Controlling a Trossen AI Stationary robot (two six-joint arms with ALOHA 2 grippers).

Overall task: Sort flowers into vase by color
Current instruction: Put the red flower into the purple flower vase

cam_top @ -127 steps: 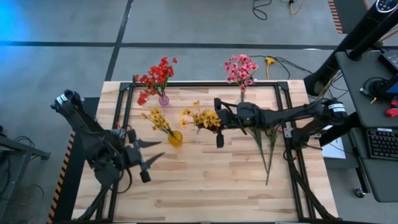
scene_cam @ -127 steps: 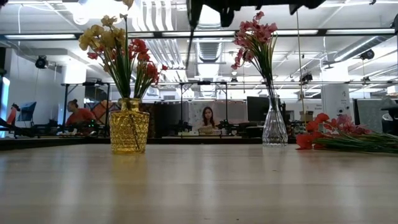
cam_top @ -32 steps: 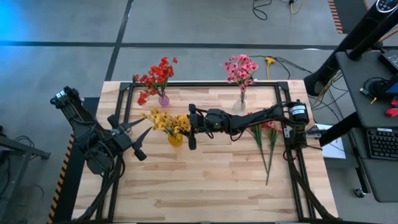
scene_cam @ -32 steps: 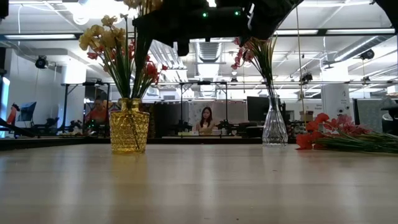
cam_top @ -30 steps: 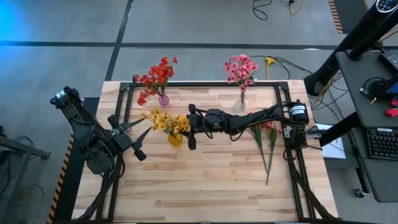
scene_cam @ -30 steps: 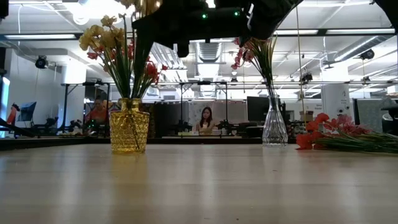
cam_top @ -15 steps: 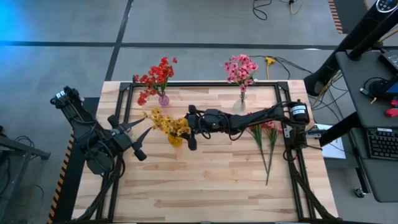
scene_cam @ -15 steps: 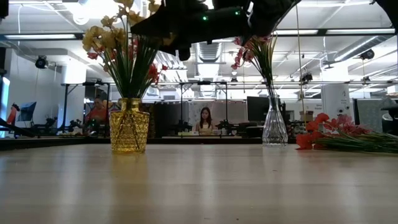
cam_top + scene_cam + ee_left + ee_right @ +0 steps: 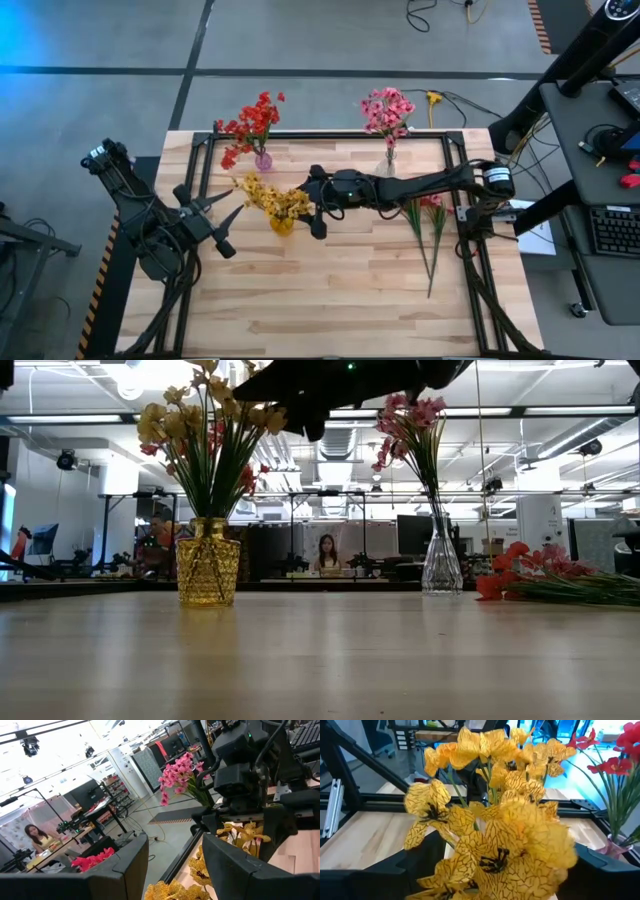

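While the right arm reaches across the pale wooden table [image 9: 330, 300] from its mount at the right edge, its right gripper [image 9: 318, 208] hangs just beside the yellow sprigs [image 9: 272, 197] standing in a squat amber textured glass vase [image 9: 208, 568], probably because a yellow flower is being seated there among its own colour. From above, its two dark fingers look spread apart, one toward the table's far side and one toward the near side, with the yellow blossoms touching or just short of them; whether a stem is pinched between them I cannot tell, since the right wrist view is filled with yellow petals [image 9: 510, 835] that cover the fingers. Sorting looks well along: red sprigs [image 9: 252, 122] stand in a small purple-tinted vase [image 9: 263, 160] at the far left, and pink sprigs [image 9: 387, 110] stand in a clear glass vase [image 9: 441, 568] at the far right. A few loose flowers with red and pink heads and long green stems [image 9: 428, 235] lie flat on the table near the right arm's base, waiting to be picked up. The left gripper [image 9: 224, 228] waits at the table's left edge, fingers wide apart and holding nothing, kept clear of the vases. At table height the right arm is cut off by the top of the picture, showing only as a dark shape above the yellow bouquet. People sit at desks in the room behind, too far off to make out.
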